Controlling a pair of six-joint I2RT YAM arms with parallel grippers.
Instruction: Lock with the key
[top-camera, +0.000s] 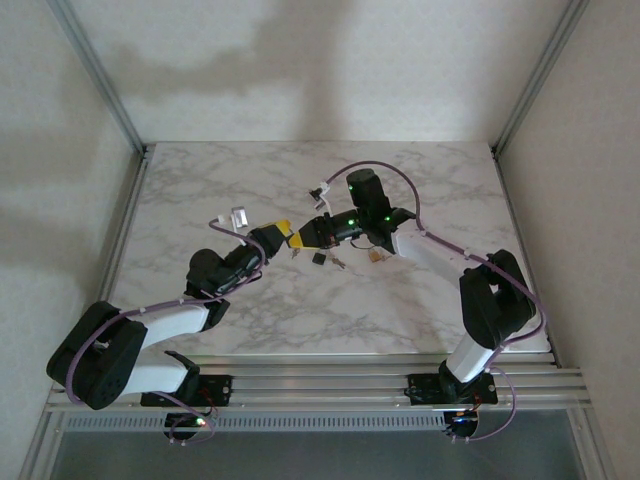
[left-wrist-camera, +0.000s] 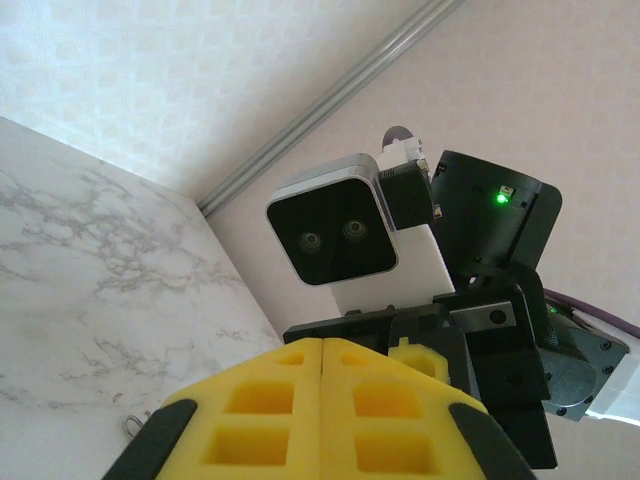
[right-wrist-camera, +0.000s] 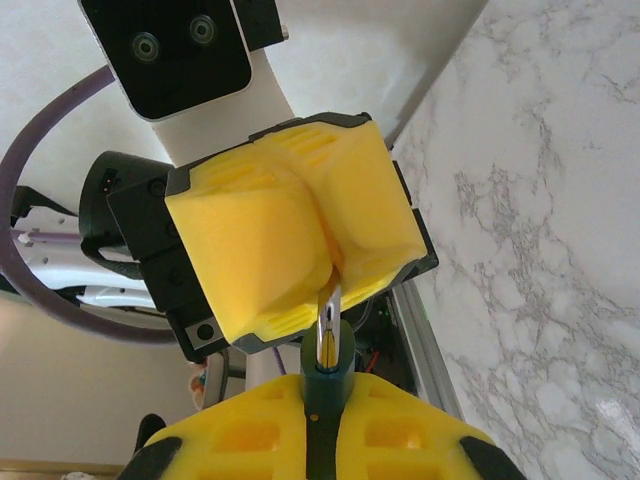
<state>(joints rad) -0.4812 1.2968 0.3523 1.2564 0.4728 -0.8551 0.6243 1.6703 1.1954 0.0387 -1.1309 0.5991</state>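
Above the middle of the marble table (top-camera: 200, 190) my two grippers meet tip to tip. In the right wrist view the dark green head of a key sits clamped between the yellow pads of my right gripper (right-wrist-camera: 322, 400). The key's shiny metal blade (right-wrist-camera: 329, 322) stands out from its top end. The key's other end disappears into the shut yellow pads of my left gripper (right-wrist-camera: 334, 268). From above, the left gripper (top-camera: 288, 232) points right and the right gripper (top-camera: 312, 236) points left. In the left wrist view the left gripper's (left-wrist-camera: 323, 348) pads are pressed together, facing the right wrist camera (left-wrist-camera: 345, 235).
Small loose pieces lie on the table just under the grippers: a dark one (top-camera: 318, 258), a small metal one (top-camera: 340, 263) and a tan one (top-camera: 376, 256). A small silvery camera (top-camera: 238, 215) sits on the left arm. Metal frame posts (top-camera: 100, 75) bound the table.
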